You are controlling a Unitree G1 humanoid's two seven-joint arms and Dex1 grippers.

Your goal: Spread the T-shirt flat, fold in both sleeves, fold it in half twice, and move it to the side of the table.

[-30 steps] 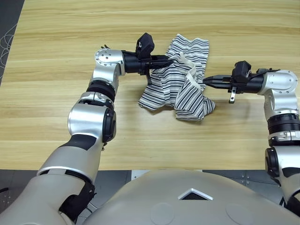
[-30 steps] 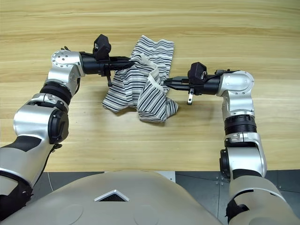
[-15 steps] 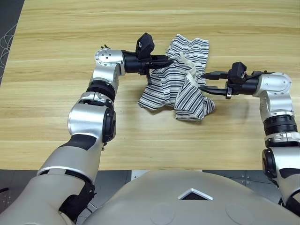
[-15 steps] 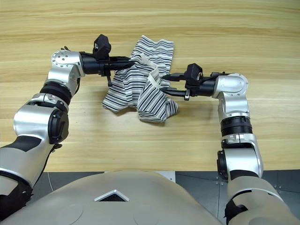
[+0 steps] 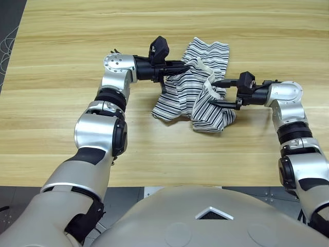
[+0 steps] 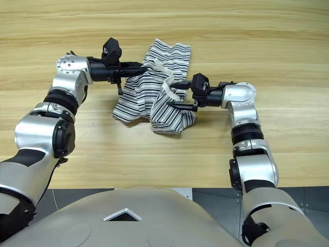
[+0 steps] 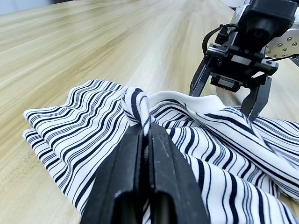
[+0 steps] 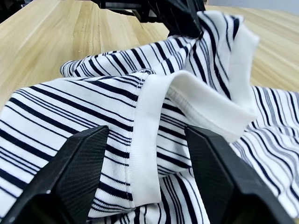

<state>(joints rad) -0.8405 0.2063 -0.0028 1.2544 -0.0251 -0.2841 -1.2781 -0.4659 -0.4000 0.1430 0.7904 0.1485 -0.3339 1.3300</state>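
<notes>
A black-and-white striped T-shirt (image 5: 205,55) lies crumpled in a heap at the middle of the wooden table (image 5: 61,41). My left gripper (image 5: 188,65) comes in from the heap's left side and is shut on a raised fold of the T-shirt (image 7: 135,100). From the right, my right gripper (image 5: 216,92) is open. Its two fingers straddle the white collar band (image 8: 187,93), one on each side of the cloth. The left wrist view shows the right gripper (image 7: 226,100) open over the far folds.
Bare tabletop surrounds the heap on all sides. The table's front edge (image 5: 205,184) runs close to my body. Its left edge (image 5: 13,46) borders dark floor.
My right gripper has travelled left from beside the heap onto the T-shirt, and its fingers now straddle the collar band. The left gripper and its fold have stayed put.
</notes>
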